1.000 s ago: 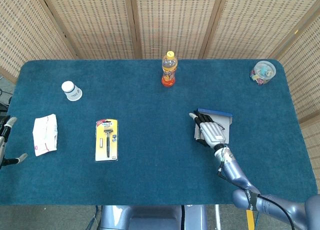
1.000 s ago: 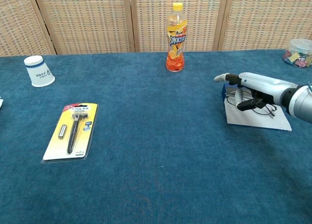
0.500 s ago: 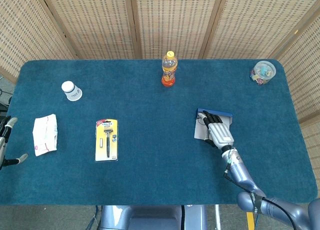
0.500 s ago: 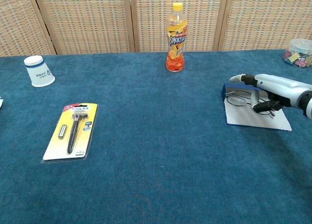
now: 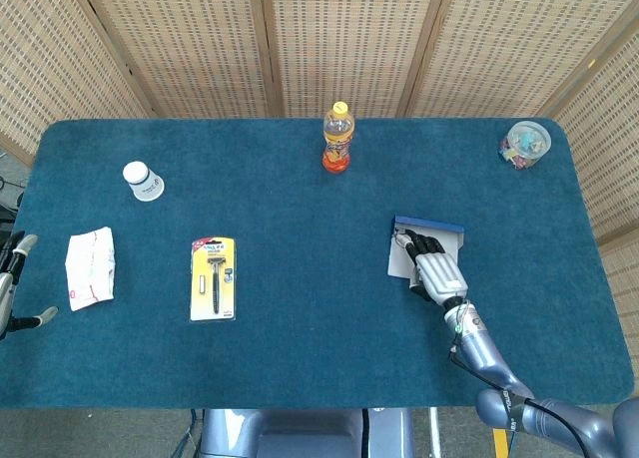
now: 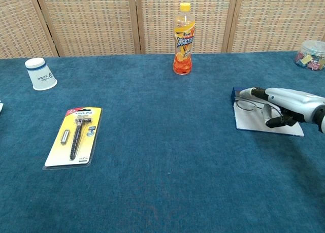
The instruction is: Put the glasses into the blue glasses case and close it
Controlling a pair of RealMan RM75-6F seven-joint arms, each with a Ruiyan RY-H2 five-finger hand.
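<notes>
Both views are evenly and brightly lit, with soft, diffuse light that seems to come from above. Shadows are faint: the orange plastic drink bottle with the yellow cap [image 6: 183,39] casts only a small dark patch at its base on the dark blue felt-covered counter [image 5: 300,278], and the robot's silver-and-black right hand [image 6: 284,103] leaves a soft shade beneath it. Mild glare shows on the yellow blister pack holding a razor [image 6: 75,135] and on the bottle's shoulder. Focus is sharp across the centre of both views. The head view bends slightly at its edges, bowing the woven cane screen panels [image 5: 349,39]. No motion blur is visible.
</notes>
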